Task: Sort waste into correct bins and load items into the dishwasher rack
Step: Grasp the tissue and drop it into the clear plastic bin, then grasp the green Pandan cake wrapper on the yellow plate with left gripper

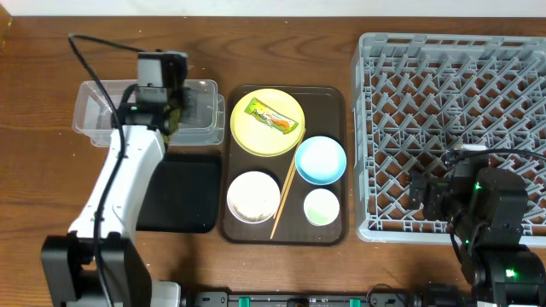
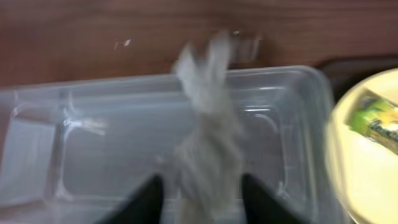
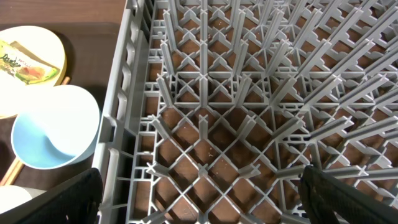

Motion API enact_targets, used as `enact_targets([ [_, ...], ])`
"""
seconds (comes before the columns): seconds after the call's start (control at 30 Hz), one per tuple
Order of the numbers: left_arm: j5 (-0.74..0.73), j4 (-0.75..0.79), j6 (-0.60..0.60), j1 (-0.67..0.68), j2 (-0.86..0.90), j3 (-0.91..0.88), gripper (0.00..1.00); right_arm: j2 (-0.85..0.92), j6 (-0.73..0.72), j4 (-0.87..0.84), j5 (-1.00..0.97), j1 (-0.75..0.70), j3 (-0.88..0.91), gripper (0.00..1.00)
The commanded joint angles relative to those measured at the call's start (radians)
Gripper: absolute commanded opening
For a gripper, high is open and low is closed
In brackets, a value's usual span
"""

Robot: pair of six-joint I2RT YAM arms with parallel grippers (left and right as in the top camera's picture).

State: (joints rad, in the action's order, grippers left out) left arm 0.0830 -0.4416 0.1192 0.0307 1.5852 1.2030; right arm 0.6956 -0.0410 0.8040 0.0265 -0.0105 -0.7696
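On my left wrist feed, the left gripper (image 2: 202,190) hangs over the clear tub (image 2: 112,137). Its fingers (image 2: 151,199) stand apart, and a crumpled clear plastic scrap (image 2: 208,112) sits between them, smeared by blur. I see a sliver of gap beside one finger, so I read this gripper as open rather than pinching. The scrap is above the tub's inside, towards its right end.

The overhead feed shows that tub at the far left of the bench (image 1: 34,170), with the glossy black tray (image 1: 183,192) just in front of it. The green-and-orange wrapper (image 1: 273,117) lies on the yellow plate (image 1: 256,141), which rests at the back of the brown serving tray (image 1: 334,98). On the same tray are the light blue bowl (image 1: 321,159), the white bowl (image 1: 253,196) and the pale green cup (image 1: 322,207). The chopsticks (image 1: 282,202) lie aslant between the white bowl and the cup.

The right gripper (image 3: 199,180) is spread wide and empty over the near left part of the grey dishwasher rack (image 3: 205,93).
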Motion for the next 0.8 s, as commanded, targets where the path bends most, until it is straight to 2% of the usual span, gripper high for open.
enact_targets([
  [0.0, 0.006, 0.002, -0.032, -0.007, 0.004, 0.011, 0.49, -0.002, -0.010, 0.002, 0.004, 0.004, -0.020, 0.99],
  [0.13, -0.051, -0.009, -0.051, 0.023, -0.017, 0.011, 0.58, -0.002, -0.010, 0.002, 0.004, 0.004, -0.020, 0.99],
  [0.23, -0.122, -0.023, -0.182, 0.063, -0.027, 0.011, 0.58, -0.002, -0.010, 0.002, 0.004, 0.004, -0.020, 0.99],
  [0.37, -0.173, -0.036, -0.435, 0.148, -0.018, 0.011, 0.59, -0.002, -0.010, 0.002, 0.004, 0.004, -0.020, 0.99],
  [0.43, -0.173, -0.027, -0.513, 0.195, -0.007, 0.009, 0.70, -0.002, -0.010, 0.002, 0.004, 0.004, -0.020, 0.99],
  [0.47, -0.173, -0.018, -0.546, 0.217, 0.001, 0.009, 0.71, -0.002, -0.010, 0.002, 0.004, 0.004, -0.020, 0.99],
  [0.77, -0.173, 0.049, -0.871, 0.348, 0.149, 0.009, 0.71, -0.002, -0.010, 0.003, 0.004, 0.004, -0.020, 0.99],
])
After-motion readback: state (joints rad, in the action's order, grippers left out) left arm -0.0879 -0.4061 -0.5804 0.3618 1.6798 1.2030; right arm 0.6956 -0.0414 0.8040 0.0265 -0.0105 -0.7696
